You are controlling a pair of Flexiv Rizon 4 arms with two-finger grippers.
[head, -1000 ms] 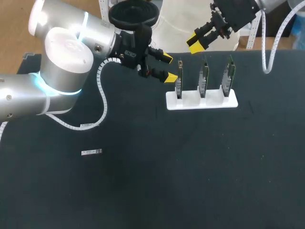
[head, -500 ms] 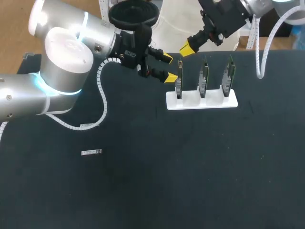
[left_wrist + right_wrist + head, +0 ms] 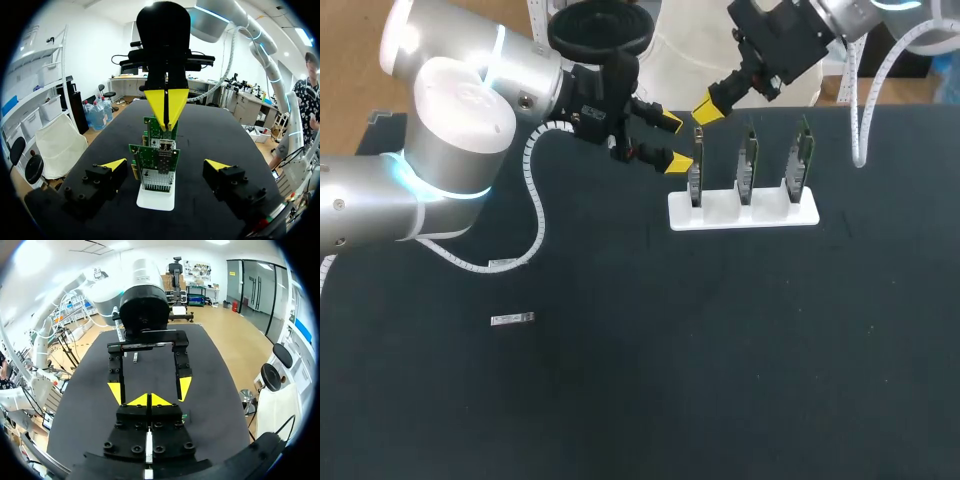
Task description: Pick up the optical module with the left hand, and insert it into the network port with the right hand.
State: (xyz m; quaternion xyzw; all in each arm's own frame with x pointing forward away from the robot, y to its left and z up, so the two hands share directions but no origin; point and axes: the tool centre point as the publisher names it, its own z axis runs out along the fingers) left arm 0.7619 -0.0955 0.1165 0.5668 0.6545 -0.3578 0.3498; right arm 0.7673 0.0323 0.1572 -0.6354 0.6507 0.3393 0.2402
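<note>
The optical module (image 3: 512, 320), a small silver bar, lies on the black table at the left, far from both grippers. My left gripper (image 3: 672, 141) hangs open and empty just left of the white rack (image 3: 743, 212), level with its first green board (image 3: 695, 170). In the left wrist view that board's network port (image 3: 161, 148) faces my open left gripper (image 3: 166, 165). My right gripper (image 3: 708, 107) is shut with nothing seen in it, above and behind the first board, showing as joined yellow tips (image 3: 167, 105). In the right wrist view its shut tips (image 3: 148, 400) point at the left gripper's fingers (image 3: 184, 387).
Two more green boards (image 3: 748, 165) (image 3: 796, 165) stand in the rack to the right of the first. The left arm's white spiral cable (image 3: 538, 215) hangs down over the table. The table's back edge runs just behind the rack.
My right gripper has shut and moved left, from above the middle board to above the first one, nearer the left gripper. The left arm and the module have not moved.
</note>
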